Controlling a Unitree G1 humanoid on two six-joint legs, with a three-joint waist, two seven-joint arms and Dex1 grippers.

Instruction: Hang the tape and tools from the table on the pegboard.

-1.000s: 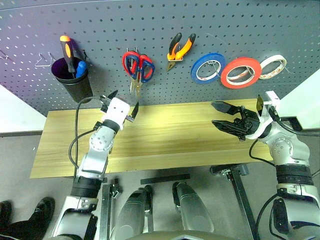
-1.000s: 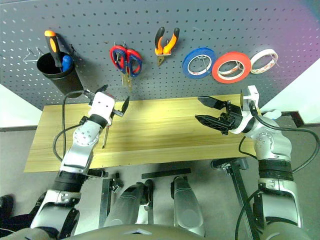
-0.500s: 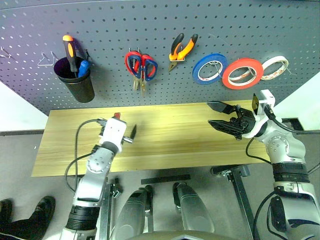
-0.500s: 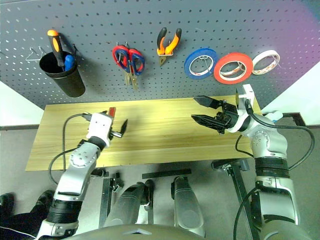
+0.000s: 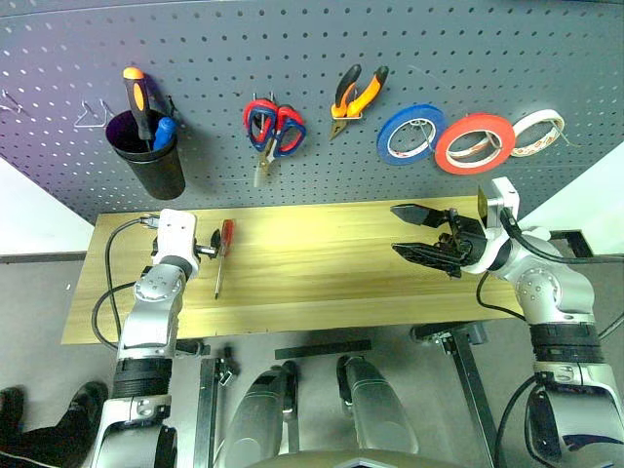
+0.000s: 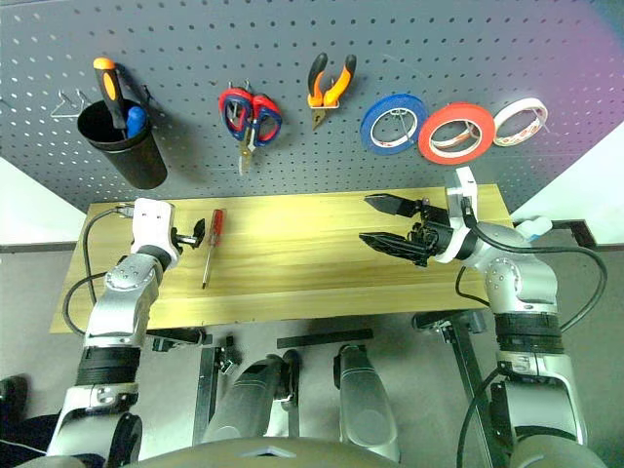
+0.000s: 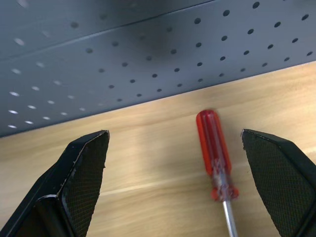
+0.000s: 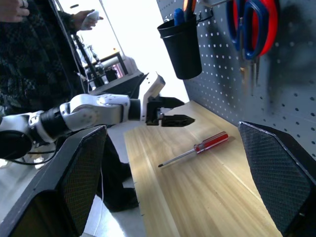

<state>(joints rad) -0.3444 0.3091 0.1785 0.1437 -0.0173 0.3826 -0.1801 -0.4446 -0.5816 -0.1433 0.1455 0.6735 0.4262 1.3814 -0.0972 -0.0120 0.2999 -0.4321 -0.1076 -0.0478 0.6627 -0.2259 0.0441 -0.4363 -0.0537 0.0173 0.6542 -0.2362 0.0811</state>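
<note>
A slim screwdriver (image 5: 222, 249) with a red handle lies on the table (image 5: 322, 268) near its left end, handle towards the pegboard (image 5: 292, 39). My left gripper (image 5: 202, 243) is open just left of that handle, low over the wood; in the left wrist view the handle (image 7: 211, 140) lies ahead between the spread fingers (image 7: 81, 170). The red tape (image 5: 475, 142) and the orange-and-black pliers (image 5: 353, 94) hang on the pegboard. Over the table's right part my right gripper (image 5: 394, 229) is open and empty, pointing left.
A black cup (image 5: 148, 161) with an orange-and-black screwdriver hangs at the board's left, beside bare wire hooks (image 5: 93, 115). Red-handled scissors (image 5: 273, 127), a blue roll (image 5: 408, 134) and a white roll (image 5: 536, 132) hang there too. A person (image 8: 29, 44) stands beyond the table's left end.
My left arm has swung left and down from near the board to the table's left end, uncovering the screwdriver. The right gripper has edged slightly left, still open.
</note>
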